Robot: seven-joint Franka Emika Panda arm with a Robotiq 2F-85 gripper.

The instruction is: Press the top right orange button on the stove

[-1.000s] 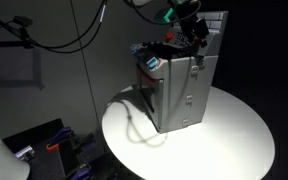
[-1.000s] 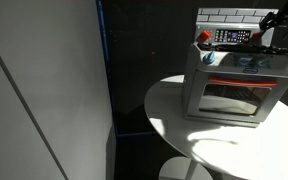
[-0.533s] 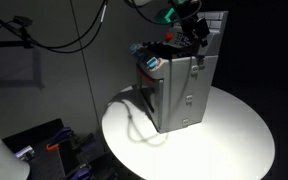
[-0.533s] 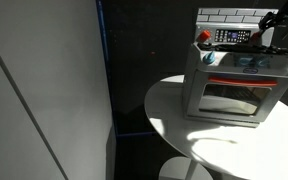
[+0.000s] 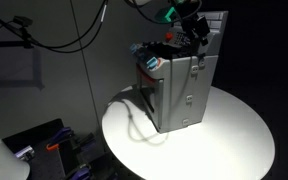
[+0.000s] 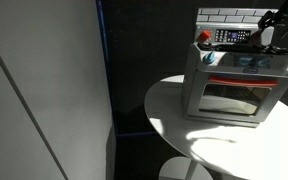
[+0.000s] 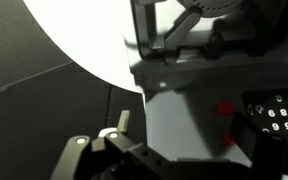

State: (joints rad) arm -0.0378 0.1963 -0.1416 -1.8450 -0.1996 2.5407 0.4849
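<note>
The small grey stove (image 5: 179,90) stands on a round white table (image 5: 234,140) and shows in both exterior views, with its door (image 6: 234,98) facing the camera in one of them. Its dark control strip (image 6: 232,36) sits below the pale tiled back panel. My gripper (image 5: 196,32) hovers over the stove's top rear, near the strip's right end (image 6: 268,30). In the wrist view two orange-red buttons (image 7: 225,109) glow beside a keypad (image 7: 279,112). The gripper (image 7: 184,128) looks open, with grey stove surface showing between the fingers. Whether a finger touches a button is hidden.
The white table's edge (image 6: 174,130) drops to a dark floor. A pale wall panel (image 6: 44,90) fills one side. Cables (image 5: 84,30) hang from the arm above the stove, and a cable's shadow lies on the table beside it.
</note>
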